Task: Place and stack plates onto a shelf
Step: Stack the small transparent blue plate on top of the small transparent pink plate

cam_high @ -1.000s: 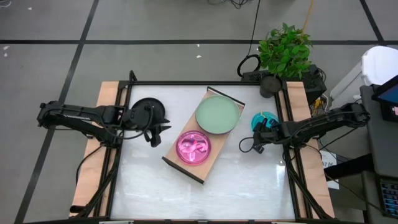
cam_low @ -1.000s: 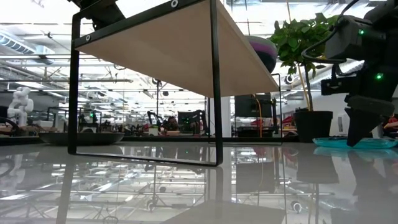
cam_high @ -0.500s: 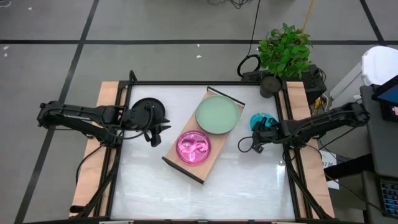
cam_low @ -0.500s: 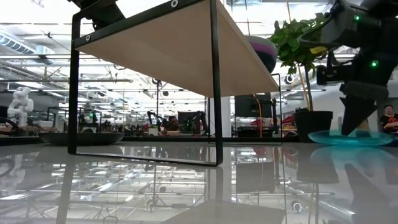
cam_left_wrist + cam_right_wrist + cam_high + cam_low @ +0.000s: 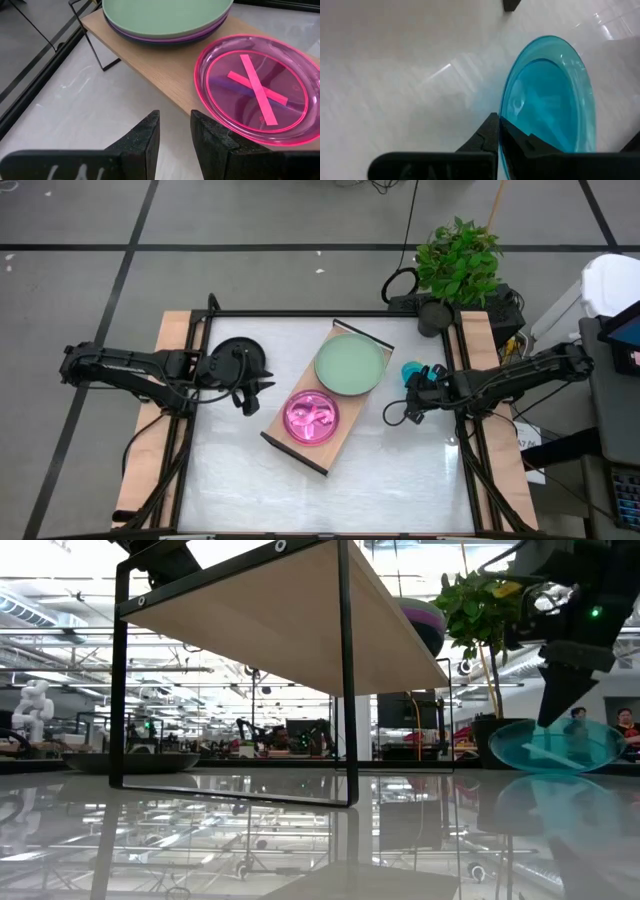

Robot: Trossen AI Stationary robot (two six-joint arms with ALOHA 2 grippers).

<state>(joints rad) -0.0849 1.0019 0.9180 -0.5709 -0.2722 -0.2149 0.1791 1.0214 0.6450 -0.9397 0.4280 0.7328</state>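
The light-wood shelf (image 5: pixel 303 450) stands slantwise mid-table on thin black rails. On it sits a pale green plate (image 5: pixel 350 363) topping a stack with a purple plate (image 5: pixel 165 37), and next to that a pink plate (image 5: pixel 312 417). A black plate (image 5: pixel 238 355) lies flat on the table left of the shelf. My left gripper (image 5: pixel 252 387) hovers by the black plate, open with a narrow gap, pointing at the shelf's pink plate (image 5: pixel 255 90). My right gripper (image 5: pixel 415 383), right of the shelf, is shut on the translucent cyan plate (image 5: pixel 411 370). My right gripper pinches the cyan plate by its rim (image 5: pixel 506 120), one finger on the inner face and one on the outer. The fingers come from above. The plate (image 5: pixel 558 745) is lifted only at the gripped side, rests its lower edge on the table below the fingers and is steeply tilted.
A potted plant (image 5: pixel 455 265) stands at the table's far right corner, behind the right arm. Bare white tabletop (image 5: pixel 330 500) stretches along the near side. The shelf's near end (image 5: pixel 170 75) has free board beside the pink plate.
My right gripper has risen and drawn a little toward the shelf, taking the cyan plate with it. The plate lay flat on the table a second ago; now it is lifted on one side and tipped up on edge. The left arm has kept still.
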